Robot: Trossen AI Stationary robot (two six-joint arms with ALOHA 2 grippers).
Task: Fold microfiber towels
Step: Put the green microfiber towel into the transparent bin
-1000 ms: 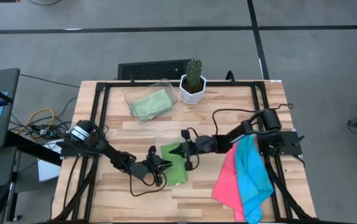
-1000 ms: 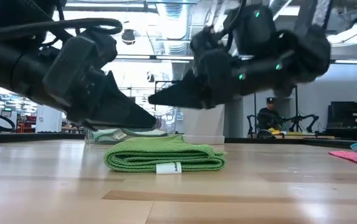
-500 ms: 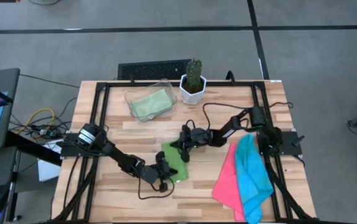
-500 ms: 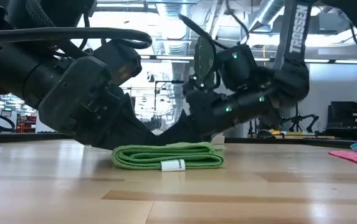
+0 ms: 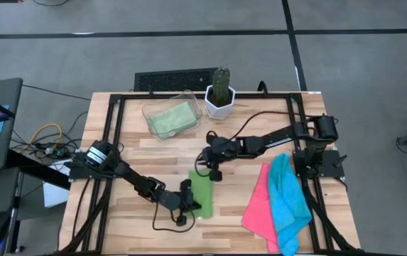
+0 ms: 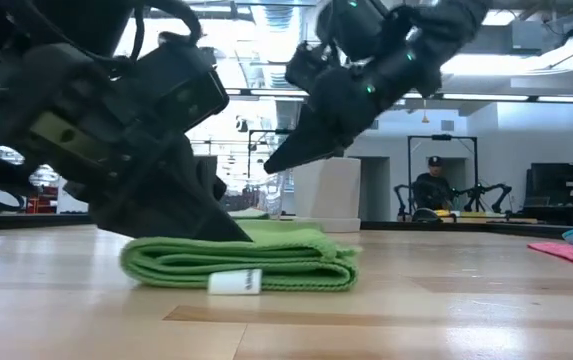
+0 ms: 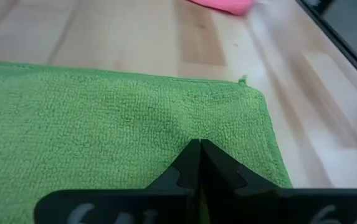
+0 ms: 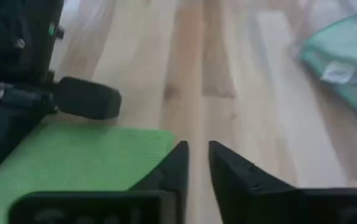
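Biggest change: the bright green towel (image 5: 202,193) has slid toward the desk's front edge compared with a second ago, and it now lies as a narrow folded strip, layers stacked, white tag facing the low camera. You can read that as the fold on this one being about done, judging from the neat stack in the low view.

Your right arm has lifted off. Half a second ago its tip was down at the towel's far end; now the right gripper (image 5: 211,158) hangs above and just beyond that end, clear of the cloth. Its fingers (image 8: 177,163) show a narrow gap, nothing between them, touching nothing.

Your left gripper (image 5: 188,197) is still low on the towel's left edge. Its fingers (image 7: 198,163) are pressed together, tips resting on the green pile. Whether any cloth is pinched between them, you cannot tell; the low view shows the tip down on top of the stack, so it looks more like pressing or dragging than a lift.

Rest of the work: the hot pink towel (image 5: 258,205) and cyan blue towel (image 5: 288,199) lie overlapped and unfolded at the desk's right side, well apart from the green one. A pale green towel (image 5: 170,117) already sits folded in the clear tray (image 5: 148,110) at the back. Beside the tray stands a potted cactus (image 5: 220,93).
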